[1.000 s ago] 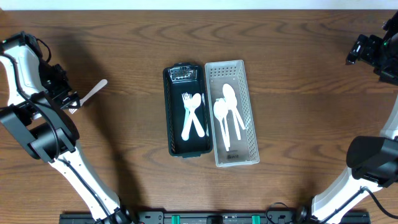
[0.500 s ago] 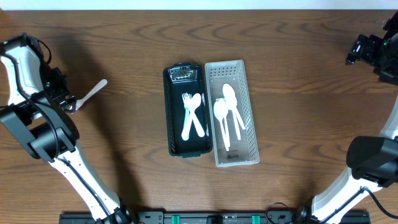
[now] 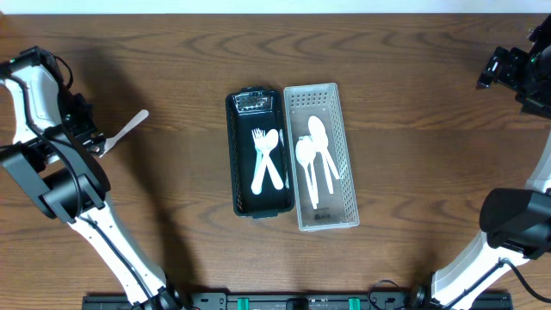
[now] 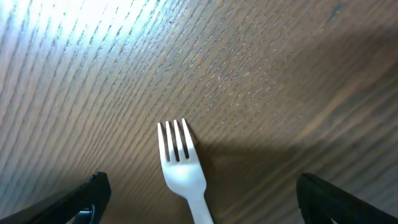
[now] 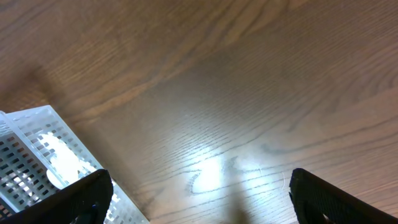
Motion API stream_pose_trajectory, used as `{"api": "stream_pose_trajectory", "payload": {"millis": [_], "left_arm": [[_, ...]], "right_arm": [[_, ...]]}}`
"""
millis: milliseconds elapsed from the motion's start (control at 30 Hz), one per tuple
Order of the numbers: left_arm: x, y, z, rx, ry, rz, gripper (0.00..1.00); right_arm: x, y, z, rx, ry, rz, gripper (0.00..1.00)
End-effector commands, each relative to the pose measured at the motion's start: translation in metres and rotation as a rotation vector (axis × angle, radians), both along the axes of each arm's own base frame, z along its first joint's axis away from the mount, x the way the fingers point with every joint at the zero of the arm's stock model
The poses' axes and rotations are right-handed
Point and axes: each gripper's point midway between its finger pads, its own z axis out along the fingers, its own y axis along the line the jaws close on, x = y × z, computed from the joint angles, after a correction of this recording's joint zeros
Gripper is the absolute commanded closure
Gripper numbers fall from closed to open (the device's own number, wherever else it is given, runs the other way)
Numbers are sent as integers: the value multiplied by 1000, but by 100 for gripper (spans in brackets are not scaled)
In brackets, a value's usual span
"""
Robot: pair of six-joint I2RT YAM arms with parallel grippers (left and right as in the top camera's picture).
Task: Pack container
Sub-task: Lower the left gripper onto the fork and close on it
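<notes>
Black container (image 3: 244,194): well away from both grippers, mid-table, long side touching a white slotted basket (image 3: 343,146) that stands on the side nearer the right gripper.
- Contents: one white fork (image 3: 261,148) and one white spoon (image 3: 271,139), crossed.
- Basket contents: several white spoons (image 3: 316,129).

Loose white fork (image 4: 181,168): flat on the wooden table (image 3: 413,172), between the fingers of the left gripper (image 4: 202,190), tines pointing in toward the wrist, handle sticking out away from it.

Left gripper: fingers (image 4: 84,196) spread wide, one on each side of the loose fork and clear of it; nothing grasped.

Right gripper (image 5: 199,193): far from the container, above bare wood, jaws spread wide, nothing between them. One basket corner shows off to its side.
</notes>
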Motion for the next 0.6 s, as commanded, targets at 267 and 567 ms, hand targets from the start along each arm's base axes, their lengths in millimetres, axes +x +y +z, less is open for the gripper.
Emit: {"api": "stream_pose_trajectory", "payload": {"millis": [267, 567], "left_arm": [[-5, -12, -39, -23, 94, -56, 2], [-6, -12, -42, -22, 101, -57, 7]], "right_arm": [[-2, 1, 1, 12, -2, -21, 6], [-2, 1, 1, 12, -2, -21, 6]]}}
